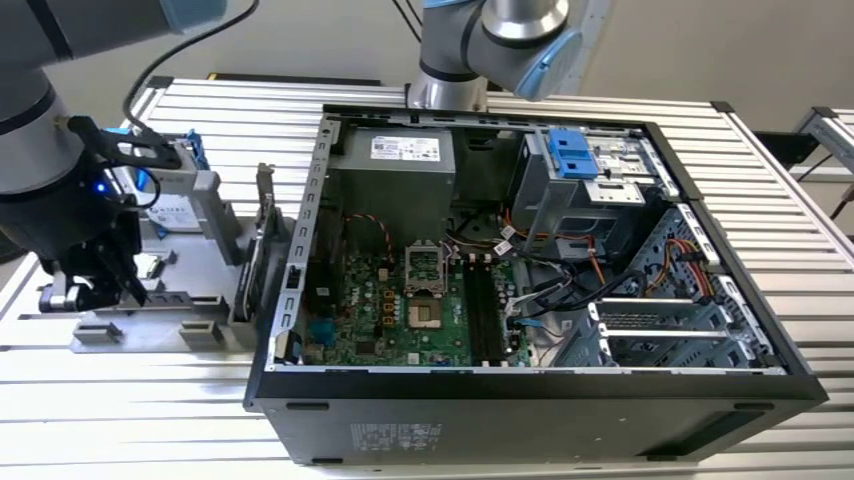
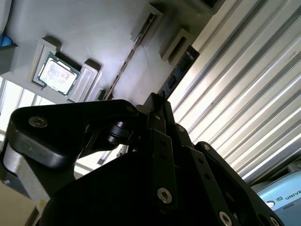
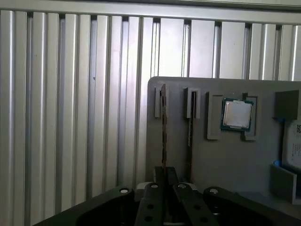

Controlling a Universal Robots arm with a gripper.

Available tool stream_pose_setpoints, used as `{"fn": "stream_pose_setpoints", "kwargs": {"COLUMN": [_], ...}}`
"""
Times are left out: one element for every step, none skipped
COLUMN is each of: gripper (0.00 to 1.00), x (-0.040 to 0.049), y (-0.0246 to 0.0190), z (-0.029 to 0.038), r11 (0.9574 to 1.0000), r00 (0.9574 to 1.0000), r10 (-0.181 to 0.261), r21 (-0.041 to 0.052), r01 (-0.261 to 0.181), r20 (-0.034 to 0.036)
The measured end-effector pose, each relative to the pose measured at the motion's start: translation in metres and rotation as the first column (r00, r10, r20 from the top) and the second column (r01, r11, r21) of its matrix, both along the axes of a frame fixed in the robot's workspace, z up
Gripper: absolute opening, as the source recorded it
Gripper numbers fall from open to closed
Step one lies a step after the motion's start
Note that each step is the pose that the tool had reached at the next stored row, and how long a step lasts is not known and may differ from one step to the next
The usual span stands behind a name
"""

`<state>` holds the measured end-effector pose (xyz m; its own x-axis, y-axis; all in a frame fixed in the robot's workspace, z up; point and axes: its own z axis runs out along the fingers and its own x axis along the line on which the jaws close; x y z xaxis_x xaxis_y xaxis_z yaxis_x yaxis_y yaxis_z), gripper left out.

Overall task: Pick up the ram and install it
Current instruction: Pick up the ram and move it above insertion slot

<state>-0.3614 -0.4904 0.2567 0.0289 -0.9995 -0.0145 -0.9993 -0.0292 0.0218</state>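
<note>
The ram (image 3: 163,123) is a thin dark stick seen edge-on, lifted out of its slot in the grey holder plate (image 3: 225,160). In the second wrist view the ram (image 2: 177,74) runs out from the black fingers over the plate's edge. My gripper (image 3: 164,173) is shut on the middle of the stick, with one finger on each flat side. In the exterior view my gripper (image 1: 131,288) hangs low over the holder plate (image 1: 200,300) at that view's left, beside the open computer case (image 1: 534,395). The motherboard's long memory slots (image 1: 487,315) lie inside the case.
A second dark stick (image 3: 190,123) stands in the neighbouring slot. A square silver processor chip (image 3: 236,114) rests in its own pocket. A drive with blue brackets (image 1: 167,195) stands behind the plate. Another arm's base (image 1: 514,40) rises behind the case. The table top (image 1: 120,420) is ribbed aluminium.
</note>
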Motion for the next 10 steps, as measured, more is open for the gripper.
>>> {"fn": "stream_pose_setpoints", "kwargs": {"gripper": [0.00,0.00,0.00,0.00,0.00,0.00,0.00,0.00,0.00,0.00], "x": [0.0000,0.0000,0.0000,0.0000,0.0000,0.0000,0.0000,0.0000,0.0000,0.0000], "y": [0.0000,0.0000,0.0000,0.0000,0.0000,0.0000,0.0000,0.0000,0.0000,0.0000], "z": [0.0009,0.0021,0.0031,0.0042,0.0052,0.0063,0.0073,0.0083,0.0092,0.0101], "r11": [1.0000,1.0000,1.0000,1.0000,1.0000,1.0000,1.0000,1.0000,1.0000,1.0000], "r00": [1.0000,1.0000,1.0000,1.0000,1.0000,1.0000,1.0000,1.0000,1.0000,1.0000], "r10": [0.000,0.000,0.000,0.000,0.000,0.000,0.000,0.000,0.000,0.000], "r21": [0.0001,0.0000,0.0000,0.0000,0.0000,0.0001,0.0000,0.0000,0.0000,0.0000], "r01": [0.000,0.000,0.000,0.000,0.000,0.000,0.000,0.000,0.000,0.000], "r20": [0.0001,0.0000,0.0001,0.0000,0.0001,0.0001,0.0000,0.0000,0.0000,0.0000]}}
